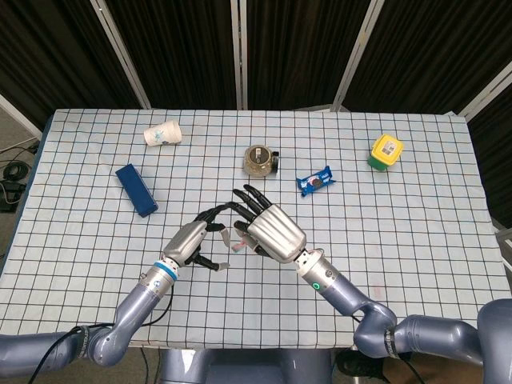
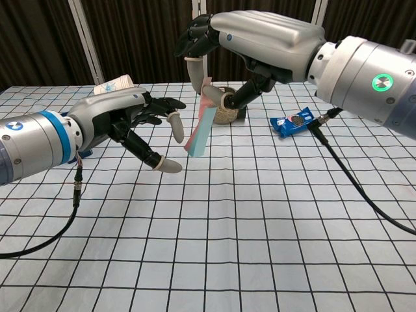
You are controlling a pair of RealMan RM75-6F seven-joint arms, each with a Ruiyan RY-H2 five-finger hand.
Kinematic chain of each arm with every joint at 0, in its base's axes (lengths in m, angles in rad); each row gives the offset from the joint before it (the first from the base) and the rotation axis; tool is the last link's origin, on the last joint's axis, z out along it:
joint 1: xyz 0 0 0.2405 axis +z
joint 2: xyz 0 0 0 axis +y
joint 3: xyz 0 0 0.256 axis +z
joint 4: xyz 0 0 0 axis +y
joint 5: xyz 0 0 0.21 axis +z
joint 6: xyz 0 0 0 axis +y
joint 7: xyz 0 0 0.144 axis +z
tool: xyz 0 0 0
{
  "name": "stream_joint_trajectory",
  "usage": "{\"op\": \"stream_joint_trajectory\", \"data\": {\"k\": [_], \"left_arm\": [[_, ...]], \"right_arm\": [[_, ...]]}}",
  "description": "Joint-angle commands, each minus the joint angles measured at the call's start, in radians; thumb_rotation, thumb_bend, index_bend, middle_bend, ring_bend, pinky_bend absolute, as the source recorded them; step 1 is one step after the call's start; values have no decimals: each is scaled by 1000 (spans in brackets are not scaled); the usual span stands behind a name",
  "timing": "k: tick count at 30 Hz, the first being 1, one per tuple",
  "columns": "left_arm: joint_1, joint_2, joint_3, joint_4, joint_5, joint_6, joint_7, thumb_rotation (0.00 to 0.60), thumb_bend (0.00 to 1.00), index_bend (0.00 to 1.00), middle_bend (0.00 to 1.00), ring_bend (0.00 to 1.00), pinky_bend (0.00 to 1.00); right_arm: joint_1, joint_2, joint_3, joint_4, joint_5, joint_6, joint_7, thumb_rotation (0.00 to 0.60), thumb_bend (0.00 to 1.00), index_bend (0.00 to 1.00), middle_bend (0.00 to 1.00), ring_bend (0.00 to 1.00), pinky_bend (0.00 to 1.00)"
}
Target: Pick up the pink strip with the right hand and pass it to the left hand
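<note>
Pink strip (image 2: 201, 129) hangs tilted, lower end leftward, pinched by right hand (image 2: 260, 39).

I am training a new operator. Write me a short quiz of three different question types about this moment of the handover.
1. True or false: the pink strip lies flat on the table.
2. Which hand holds the strip? A) left hand B) right hand C) neither
3. Fill in: the thing nearest behind the strip in the chest view is the round ___.

Key
1. False: it hangs in the air, above the cloth.
2. B: it is pinched at its top end; the open fingers of the left hand are beside it but not closed on it.
3. jar
</note>
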Motion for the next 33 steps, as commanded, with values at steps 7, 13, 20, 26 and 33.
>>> {"op": "stream_joint_trajectory", "data": {"k": [7,13,20,26,33], "left_arm": [[-33,-49,-25,13,-68,20,38,600,10,540,0,0,0],[-48,-59,-35,0,-99,23,52,600,18,551,0,0,0],[-57,-60,-43,-12,-127,30,61,600,147,554,0,0,0],[-58,-56,-39,-14,-135,36,63,600,242,554,0,0,0],[-61,-57,-36,-10,-136,35,61,600,323,557,0,0,0]], "right_arm": [[-2,1,7,-14,4,-2,-11,600,459,739,187,0,0],[-3,2,7,-17,2,-6,-16,600,459,739,187,0,0],[-7,7,5,-18,-4,-6,-14,600,458,739,187,0,0],[-10,9,8,-20,-5,-3,-11,600,460,739,187,0,0],[-11,11,5,-22,-13,-3,-10,600,459,739,187,0,0]]}}
